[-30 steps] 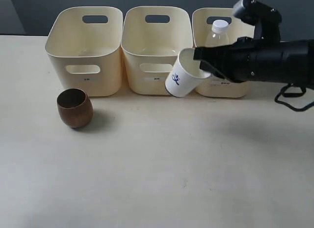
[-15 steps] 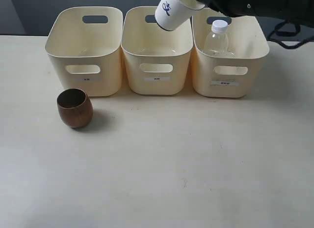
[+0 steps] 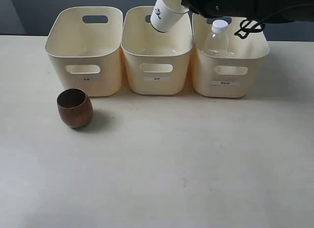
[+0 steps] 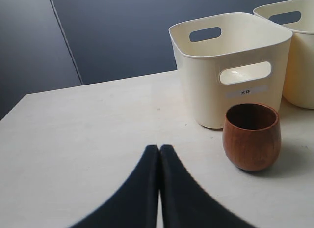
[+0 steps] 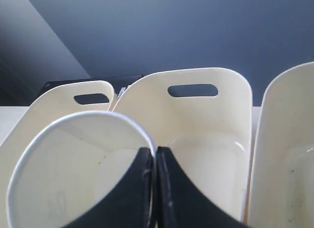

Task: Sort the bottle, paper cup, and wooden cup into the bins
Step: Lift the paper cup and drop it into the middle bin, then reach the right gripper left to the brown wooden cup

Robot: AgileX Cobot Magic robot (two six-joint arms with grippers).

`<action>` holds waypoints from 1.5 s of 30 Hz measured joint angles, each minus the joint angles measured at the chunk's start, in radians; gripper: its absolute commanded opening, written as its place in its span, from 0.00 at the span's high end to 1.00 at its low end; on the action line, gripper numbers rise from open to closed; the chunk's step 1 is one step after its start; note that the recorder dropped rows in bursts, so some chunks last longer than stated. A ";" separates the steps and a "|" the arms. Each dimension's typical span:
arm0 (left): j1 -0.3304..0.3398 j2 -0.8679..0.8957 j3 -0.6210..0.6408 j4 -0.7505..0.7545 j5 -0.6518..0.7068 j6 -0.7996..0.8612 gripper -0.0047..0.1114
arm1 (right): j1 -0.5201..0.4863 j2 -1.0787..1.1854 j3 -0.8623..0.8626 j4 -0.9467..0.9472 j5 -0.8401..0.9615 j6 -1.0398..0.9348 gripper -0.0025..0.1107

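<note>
Your table (image 3: pixel 196 164) fills the lower frame of the exterior view, with the three bins (image 3: pixel 157 51) lined along its upper edge. Your right arm (image 3: pixel 245 2) reaches in from the upper right corner; its gripper (image 5: pixel 153 188) has its fingers pinched together on the rim of the paper cup (image 3: pixel 164 14), which hangs tilted above the middle bin (image 3: pixel 157 78). The bottle (image 3: pixel 217 39) stands upright inside the right bin (image 3: pixel 230 75). The wooden cup (image 3: pixel 74 108) sits on the table at left centre, just in front of the left bin (image 3: pixel 86 51). Your left gripper (image 4: pixel 159 188) is fully closed, holding nothing, near the wooden cup.
</note>
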 measured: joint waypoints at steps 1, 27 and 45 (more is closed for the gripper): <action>0.000 0.000 0.000 0.000 0.000 0.000 0.96 | 0.000 0.014 -0.015 -0.005 -0.007 0.000 0.98; 0.000 0.000 0.000 0.000 0.000 0.000 0.96 | 0.105 0.132 -0.111 -0.152 0.431 0.080 0.66; 0.000 0.000 0.000 0.000 0.000 0.000 0.96 | 0.355 0.219 -0.114 -0.275 0.128 0.167 0.66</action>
